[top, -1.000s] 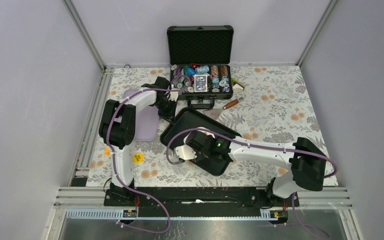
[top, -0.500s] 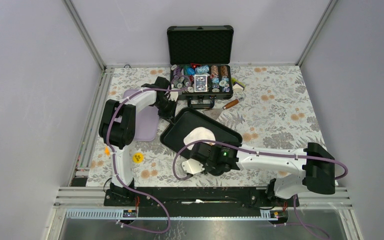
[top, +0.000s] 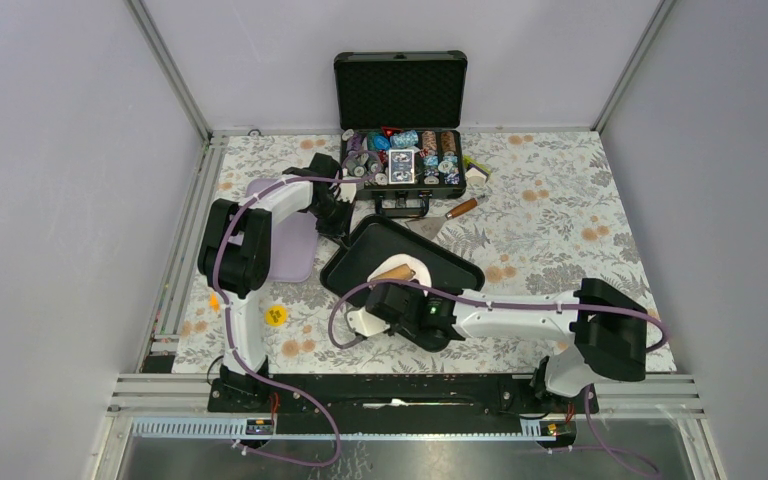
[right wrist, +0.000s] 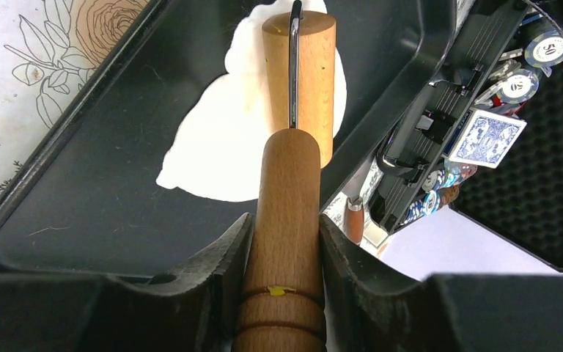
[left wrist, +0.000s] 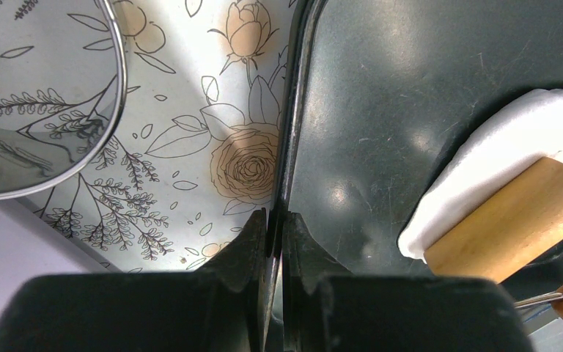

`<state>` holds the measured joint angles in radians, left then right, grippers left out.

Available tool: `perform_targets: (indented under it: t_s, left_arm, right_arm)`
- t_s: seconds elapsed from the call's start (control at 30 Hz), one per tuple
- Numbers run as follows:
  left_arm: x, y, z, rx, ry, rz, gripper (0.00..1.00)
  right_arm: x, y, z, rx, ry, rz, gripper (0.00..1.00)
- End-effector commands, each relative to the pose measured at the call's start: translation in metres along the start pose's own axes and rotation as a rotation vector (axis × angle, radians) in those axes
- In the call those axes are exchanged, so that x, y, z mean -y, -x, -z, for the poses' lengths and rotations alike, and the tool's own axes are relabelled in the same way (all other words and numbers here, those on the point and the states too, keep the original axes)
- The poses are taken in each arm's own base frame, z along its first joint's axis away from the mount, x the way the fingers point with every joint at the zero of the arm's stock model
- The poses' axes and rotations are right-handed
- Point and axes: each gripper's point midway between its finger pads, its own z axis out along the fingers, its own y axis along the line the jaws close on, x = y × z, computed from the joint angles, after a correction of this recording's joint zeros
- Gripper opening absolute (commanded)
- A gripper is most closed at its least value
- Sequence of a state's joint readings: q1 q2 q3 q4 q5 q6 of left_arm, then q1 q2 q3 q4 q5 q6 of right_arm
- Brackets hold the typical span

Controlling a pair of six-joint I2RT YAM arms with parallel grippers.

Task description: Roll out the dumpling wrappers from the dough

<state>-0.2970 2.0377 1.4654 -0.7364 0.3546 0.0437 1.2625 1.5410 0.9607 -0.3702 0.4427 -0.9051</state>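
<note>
Got the black right gripper (right wrist: 284,227) clamped on both sides of a smooth round wooden handle (right wrist: 286,183), with a thin metal rod (right wrist: 294,44) running up to a short wooden roller (right wrist: 315,73). Resting that roller on the flat, irregular white dough sheet (right wrist: 212,147) inside a black rimmed tray (right wrist: 81,191). Can spot flowery tablecloth (right wrist: 29,66) top left, plus a black foam-lined case (right wrist: 535,213) of poker chips (right wrist: 544,48) and a blue-backed card deck (right wrist: 490,138) over on the right.

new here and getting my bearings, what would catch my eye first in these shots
A wooden roller, clamped in the right fingers, rests on white dough in the black tray mid-table. The left fingers pinch that tray's rim. At the far edge an open case of poker chips adds colour.
</note>
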Motion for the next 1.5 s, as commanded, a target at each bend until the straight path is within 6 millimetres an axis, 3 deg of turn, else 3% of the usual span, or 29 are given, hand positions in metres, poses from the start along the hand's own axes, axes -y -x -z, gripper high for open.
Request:
perform_targets:
  t_s: [0.0,0.33,0.47,0.57,0.87,1.0,1.23,1.3,1.47]
  left_arm:
    - [-0.026,0.006,-0.015,0.026,0.083,0.029,0.00]
    - [-0.026,0.006,-0.015,0.024,0.084,0.031,0.00]
    - [-0.026,0.006,-0.015,0.024,0.086,0.030,0.00]
    - [-0.026,0.006,-0.015,0.024,0.086,0.031,0.00]
    - [-0.025,0.006,-0.015,0.024,0.080,0.029,0.00]
    - [-0.024,0.006,-0.015,0.023,0.078,0.028,0.00]
    - [-0.024,0.006,-0.014,0.026,0.077,0.027,0.00]
    - [-0.024,0.006,-0.015,0.025,0.077,0.027,0.00]
    - [-0.024,0.006,-0.015,0.025,0.077,0.027,0.00]
  right_arm:
    - [-0.077,-0.009,-0.010,0.012,0.330,0.078,0.00]
    - [-0.156,-0.060,0.071,-0.077,0.779,0.141,0.00]
    - [-0.168,-0.069,0.089,-0.116,0.864,0.147,0.00]
    - [-0.158,-0.064,0.079,-0.108,0.794,0.138,0.00]
    - [-0.078,-0.025,-0.007,-0.052,0.247,0.139,0.00]
    - [-0.074,-0.009,-0.016,-0.028,0.260,0.131,0.00]
    - [-0.090,-0.014,-0.018,-0.044,0.334,0.144,0.00]
    - [-0.098,-0.019,-0.008,-0.043,0.387,0.144,0.00]
    - [-0.133,-0.036,0.042,-0.040,0.634,0.169,0.00]
